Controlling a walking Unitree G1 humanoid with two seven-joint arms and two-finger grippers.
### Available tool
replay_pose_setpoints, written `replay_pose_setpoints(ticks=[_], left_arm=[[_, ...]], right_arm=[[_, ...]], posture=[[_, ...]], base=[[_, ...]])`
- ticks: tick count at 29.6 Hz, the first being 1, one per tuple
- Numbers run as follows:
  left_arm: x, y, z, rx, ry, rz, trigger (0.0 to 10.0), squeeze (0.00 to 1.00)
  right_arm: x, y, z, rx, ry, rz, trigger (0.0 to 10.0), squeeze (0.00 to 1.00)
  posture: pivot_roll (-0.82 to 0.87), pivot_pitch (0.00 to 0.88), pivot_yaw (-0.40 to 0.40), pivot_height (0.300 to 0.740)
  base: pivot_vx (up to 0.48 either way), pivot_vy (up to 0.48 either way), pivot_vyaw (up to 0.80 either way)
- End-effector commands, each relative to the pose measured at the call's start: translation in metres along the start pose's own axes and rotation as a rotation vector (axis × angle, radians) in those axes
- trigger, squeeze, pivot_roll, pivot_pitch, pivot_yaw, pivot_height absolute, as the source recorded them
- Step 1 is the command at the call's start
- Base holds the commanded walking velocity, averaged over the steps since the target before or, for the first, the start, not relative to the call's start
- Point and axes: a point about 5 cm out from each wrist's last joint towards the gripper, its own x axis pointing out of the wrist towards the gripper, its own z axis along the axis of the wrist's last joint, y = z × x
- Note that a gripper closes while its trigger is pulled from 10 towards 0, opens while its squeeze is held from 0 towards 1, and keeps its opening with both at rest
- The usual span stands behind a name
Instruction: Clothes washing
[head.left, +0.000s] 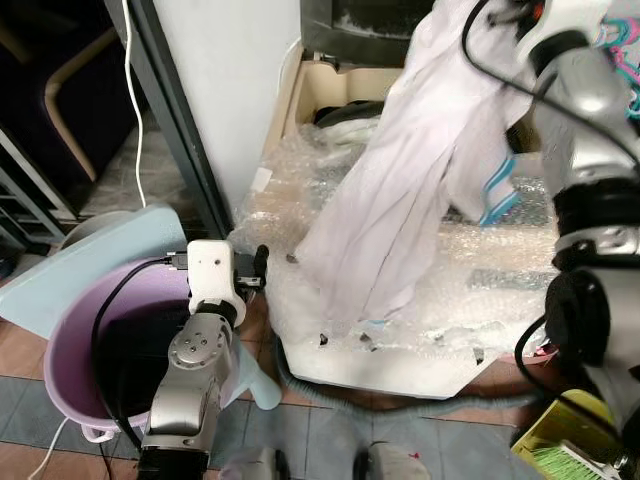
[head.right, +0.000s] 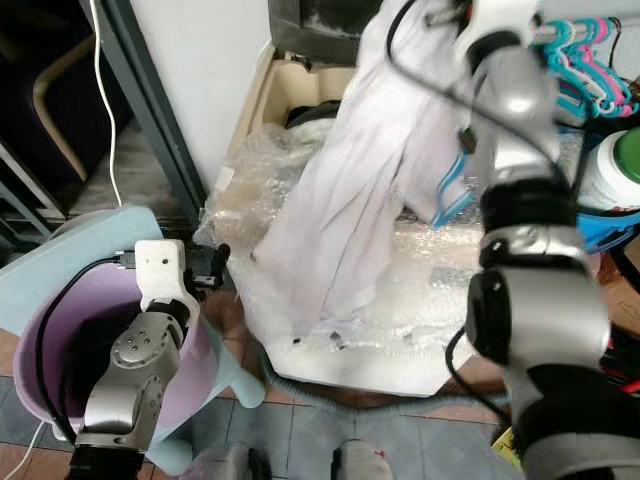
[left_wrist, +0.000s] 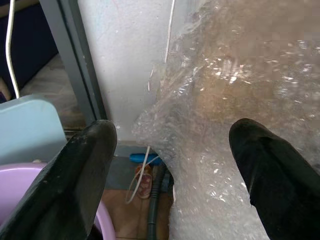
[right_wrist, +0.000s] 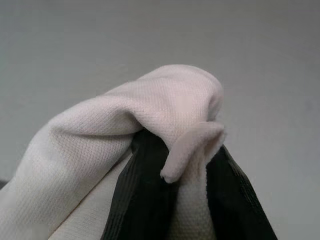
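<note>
While right end effector (right_wrist: 175, 195) pinches, garment (head.left: 390, 190) hangs lengthwise

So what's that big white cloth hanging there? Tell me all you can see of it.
The white garment is a pale, faintly lilac piece of clothing in a fine knitted mesh. The right gripper holds it up high, its black fingers pinching a bunched fold. It hangs long, in loose vertical folds, in front of a bubble wrap covered machine, its lower end draping onto the wrap. A blue hanger shows beside it.
</note>
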Motion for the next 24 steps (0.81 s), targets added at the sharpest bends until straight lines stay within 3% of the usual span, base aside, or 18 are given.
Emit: replay_pose_setpoints(ticks=[1,4,6,8,9,12,17,18,19,24], left_arm=[[-0.002,0.009,-0.005,0.014,0.025,0.040,10.0,0.00],[-0.003,0.011,-0.004,0.001,0.019,0.062,10.0,0.00],[-0.004,0.012,-0.005,-0.003,0.021,0.075,10.0,0.00],[-0.004,0.012,-0.005,-0.005,0.021,0.078,10.0,0.00],[-0.004,0.011,-0.005,-0.004,0.022,0.078,10.0,0.00],[-0.004,0.010,-0.005,-0.001,0.022,0.073,10.0,0.00],[-0.002,0.008,-0.005,-0.001,0.026,0.060,10.0,0.00],[-0.002,0.007,-0.005,0.000,0.026,0.057,10.0,0.00],[-0.001,0.006,-0.005,0.001,0.028,0.050,10.0,0.00],[0.000,0.005,-0.006,0.002,0.031,0.045,10.0,0.00]], right_arm=[[0.007,0.000,0.019,0.010,-0.084,-0.032,10.0,0.00],[0.010,-0.007,0.025,-0.005,-0.099,-0.052,10.0,0.00],[0.008,-0.006,0.015,0.019,-0.053,-0.037,10.0,0.00],[-0.001,0.004,-0.010,0.040,0.040,0.019,10.0,0.00],[-0.011,0.016,-0.034,0.030,0.111,0.095,10.0,0.00],[-0.034,0.037,-0.072,0.041,0.234,0.246,10.0,0.00],[-0.071,0.054,-0.110,0.059,0.391,0.482,10.0,0.00],[-0.075,0.053,-0.113,0.050,0.404,0.504,10.0,0.91],[-0.081,0.046,-0.116,0.041,0.420,0.536,10.0,1.00],[-0.080,0.033,-0.107,0.069,0.386,0.619,10.0,1.00]], posture=[[0.03,0.073,-0.002,0.740],[0.04,0.075,-0.015,0.740],[0.04,0.077,-0.021,0.740],[0.04,0.079,-0.022,0.740],[0.04,0.079,-0.021,0.740],[0.04,0.082,-0.014,0.740],[0.02,0.081,-0.006,0.740],[0.02,0.081,-0.006,0.740],[0.01,0.080,-0.002,0.740],[0.01,0.080,-0.002,0.740]], base=[[0.000,0.000,0.00],[0.000,0.000,0.00],[0.000,0.000,0.00],[0.000,0.000,0.00],[0.000,0.000,0.00],[0.000,0.000,0.00],[0.000,0.000,0.00],[0.000,0.000,0.00],[0.000,0.000,0.00],[0.000,0.000,0.00]])
